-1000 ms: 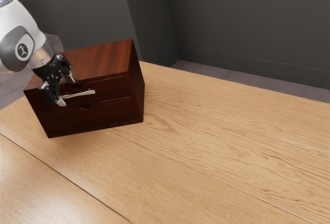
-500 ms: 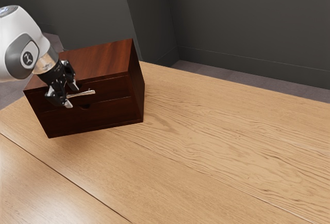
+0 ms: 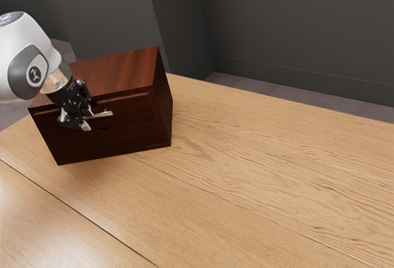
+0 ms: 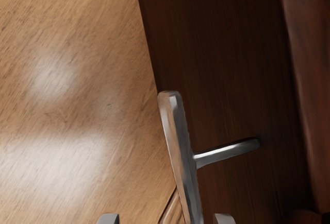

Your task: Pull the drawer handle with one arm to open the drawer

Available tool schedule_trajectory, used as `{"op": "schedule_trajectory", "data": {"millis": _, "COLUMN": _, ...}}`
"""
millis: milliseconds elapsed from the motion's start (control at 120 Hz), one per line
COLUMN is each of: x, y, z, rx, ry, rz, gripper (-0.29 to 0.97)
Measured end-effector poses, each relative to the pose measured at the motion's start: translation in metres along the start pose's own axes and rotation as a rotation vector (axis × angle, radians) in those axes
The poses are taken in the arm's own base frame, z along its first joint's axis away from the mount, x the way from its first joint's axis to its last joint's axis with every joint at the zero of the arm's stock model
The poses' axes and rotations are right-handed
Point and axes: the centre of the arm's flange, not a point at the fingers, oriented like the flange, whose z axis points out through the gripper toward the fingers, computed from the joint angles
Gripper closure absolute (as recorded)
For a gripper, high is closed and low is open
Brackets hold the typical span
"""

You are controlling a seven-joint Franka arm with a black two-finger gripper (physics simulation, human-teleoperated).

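Note:
A dark wooden drawer box stands on the table at the exterior view's left. Its upper drawer front carries a silver bar handle. The drawer front stands slightly out from the box's face. My black gripper is at the end of the handle nearer the arm and hides that end. In the wrist view the handle runs up from between my two fingertips, on a short post fixed to the drawer front. My gripper is open, and its fingers stand apart from the bar on both sides.
The light wooden table stretches wide toward the exterior view's right and front. A lower drawer front sits under the upper one. Dark walls stand behind the table.
My hand has moved in toward the drawer front and a little lower, and now straddles the handle's end. The drawer box has not moved, but the handle has come out a little with the upper drawer.

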Motion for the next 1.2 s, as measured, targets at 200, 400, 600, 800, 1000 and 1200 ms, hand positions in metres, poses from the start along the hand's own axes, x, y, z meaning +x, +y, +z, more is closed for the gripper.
{"op": "schedule_trajectory", "data": {"millis": 200, "x": -0.003, "y": -0.009, "z": -0.002, "rx": 0.006, "ry": 0.006, "rz": 0.0, "gripper": 0.54}}
{"op": "schedule_trajectory", "data": {"millis": 400, "x": -0.006, "y": -0.023, "z": -0.008, "rx": 0.009, "ry": 0.017, "rz": 0.001, "gripper": 0.55}}
{"op": "schedule_trajectory", "data": {"millis": 600, "x": -0.009, "y": -0.034, "z": -0.006, "rx": 0.023, "ry": 0.018, "rz": -0.001, "gripper": 0.55}}
{"op": "schedule_trajectory", "data": {"millis": 800, "x": -0.011, "y": -0.046, "z": -0.008, "rx": 0.026, "ry": 0.018, "rz": -0.007, "gripper": 0.55}}
{"op": "schedule_trajectory", "data": {"millis": 1000, "x": -0.012, "y": -0.059, "z": -0.013, "rx": 0.019, "ry": 0.021, "rz": -0.013, "gripper": 0.55}}
{"op": "schedule_trajectory", "data": {"millis": 1200, "x": -0.014, "y": -0.072, "z": -0.017, "rx": 0.014, "ry": 0.023, "rz": -0.021, "gripper": 0.55}}
